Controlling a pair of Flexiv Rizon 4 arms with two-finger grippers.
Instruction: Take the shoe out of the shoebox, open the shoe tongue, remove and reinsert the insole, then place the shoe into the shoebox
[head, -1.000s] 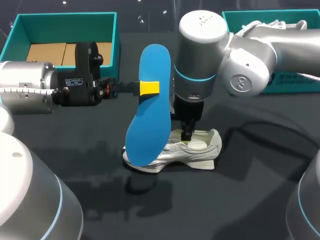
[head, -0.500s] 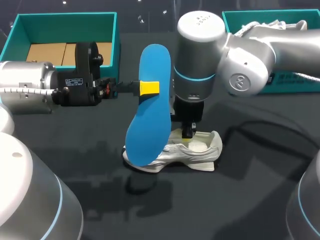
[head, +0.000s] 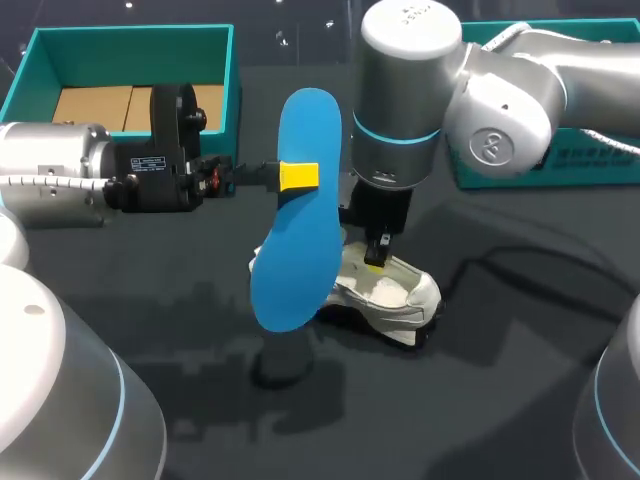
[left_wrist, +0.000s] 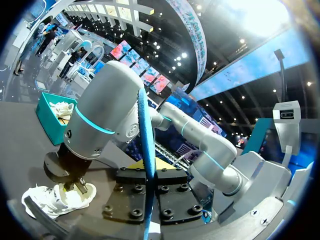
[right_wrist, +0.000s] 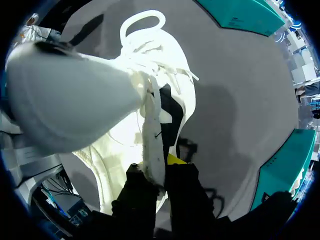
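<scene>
right gripper (right_wrist: 159, 175) was clamped on a strip of the white shoe (head: 388, 296) upper at the opening. The shoe sat tilted at mid-table (head: 500, 400). left gripper (head: 298, 176) was pinched on the blue insole (head: 300, 220), held upright well above the shoe's level. Teal shoebox (head: 130, 38) was back left, well apart.
</scene>
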